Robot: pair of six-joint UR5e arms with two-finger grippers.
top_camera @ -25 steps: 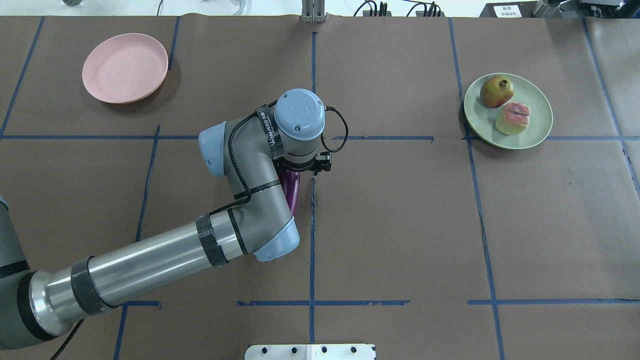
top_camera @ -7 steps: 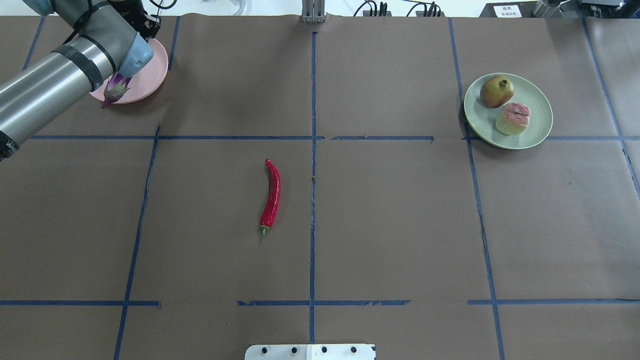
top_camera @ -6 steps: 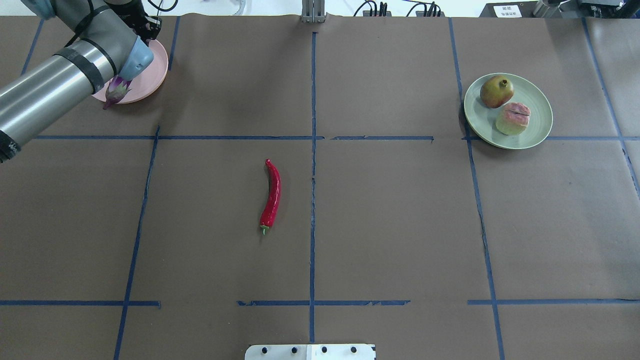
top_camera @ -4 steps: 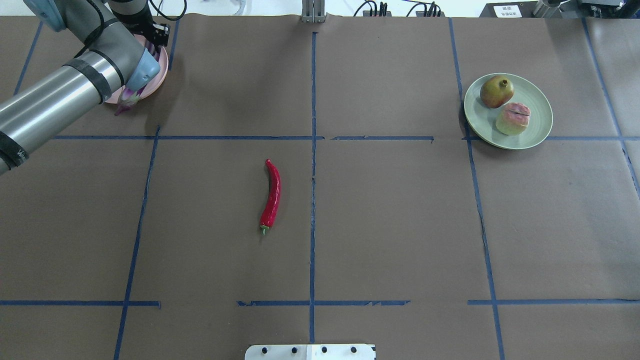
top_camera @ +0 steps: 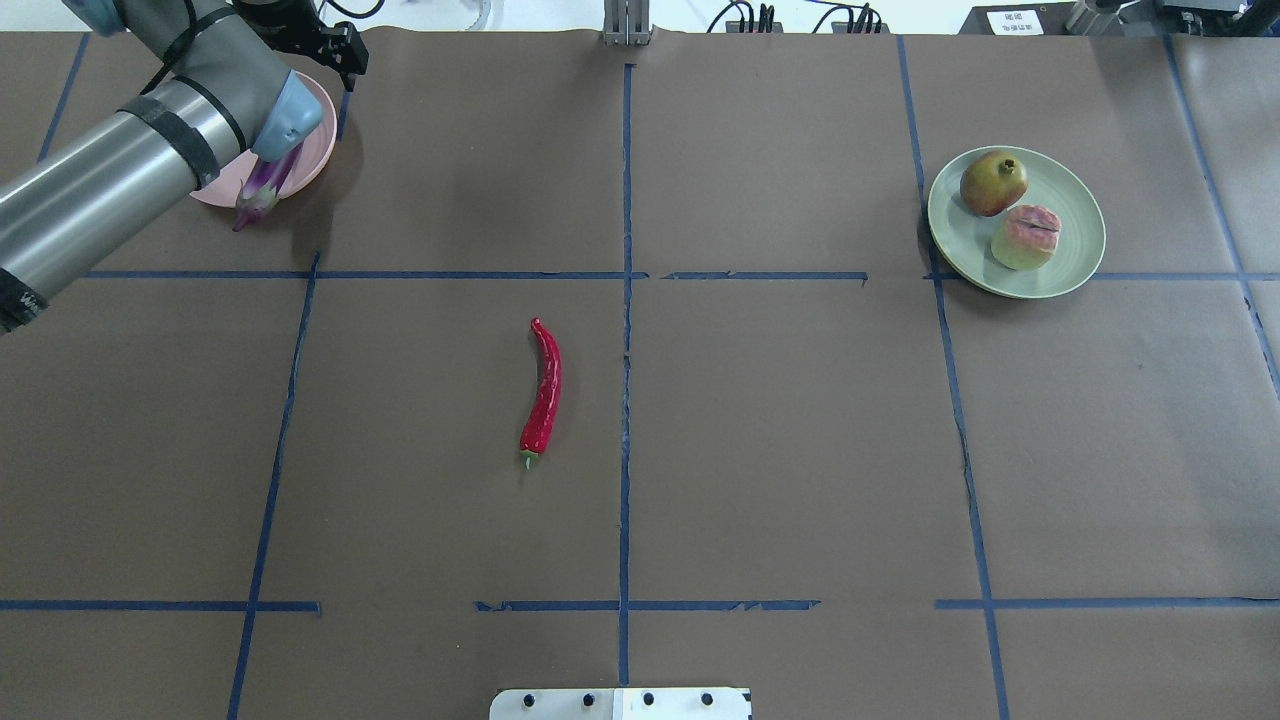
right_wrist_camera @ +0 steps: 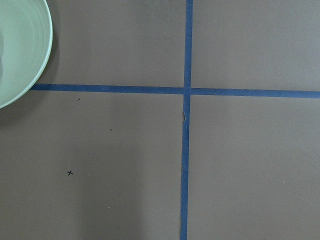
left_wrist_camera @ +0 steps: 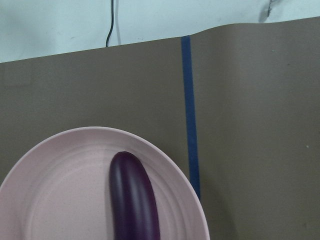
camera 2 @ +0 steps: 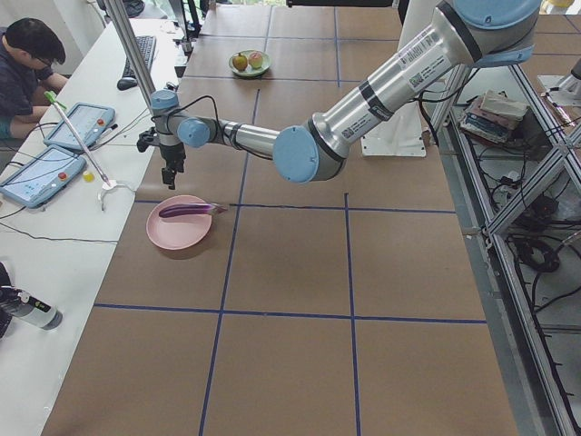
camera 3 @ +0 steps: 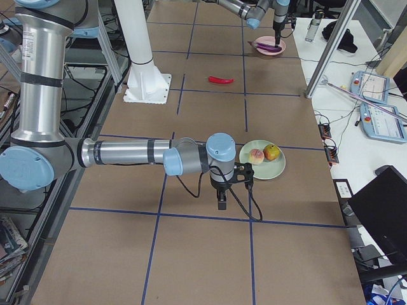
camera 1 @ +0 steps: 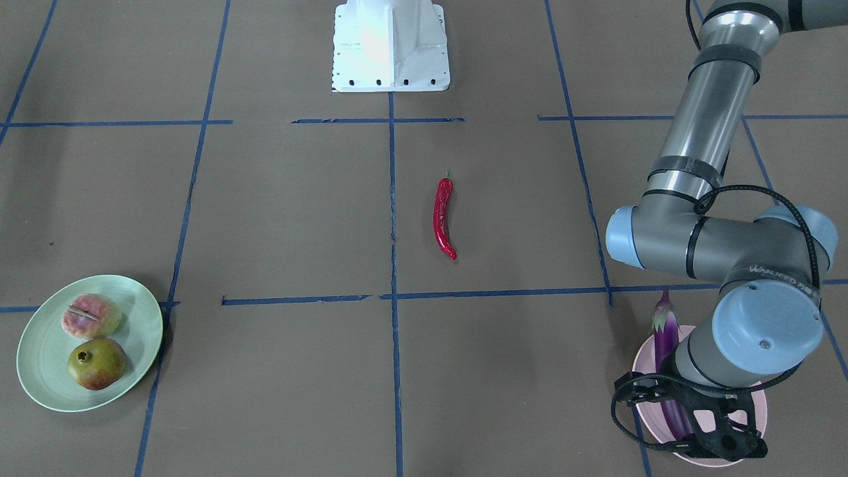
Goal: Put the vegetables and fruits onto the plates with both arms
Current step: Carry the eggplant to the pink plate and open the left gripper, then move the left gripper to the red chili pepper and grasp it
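The purple eggplant [camera 1: 666, 331] [left_wrist_camera: 132, 200] lies on the pink plate [camera 1: 641, 371] [top_camera: 315, 130] [camera 2: 172, 238], its cap end over the rim. My left gripper [camera 1: 719, 437] [camera 2: 170, 182] hangs above the plate's far side, open and empty, clear of the eggplant. The red chili pepper [camera 1: 442, 215] [top_camera: 546, 385] lies alone mid-table. The peach [top_camera: 1025, 237] and the pomegranate [top_camera: 993, 182] sit on the green plate [top_camera: 1080, 250] [right_wrist_camera: 20, 50]. My right gripper [camera 3: 220, 204] shows only in the exterior right view, low over the table beside the green plate; I cannot tell whether it is open or shut.
The white robot base [camera 1: 391, 46] stands at the table's near middle edge. An operator [camera 2: 27, 64] sits at a side bench with tablets [camera 2: 41, 174] just beyond the pink plate. Blue tape lines grid the brown table.
My left arm carried the eggplant from mid-table to the pink plate, uncovering the chili. In the last second it let the eggplant go and the gripper drew off it. The eggplant has turned slightly.
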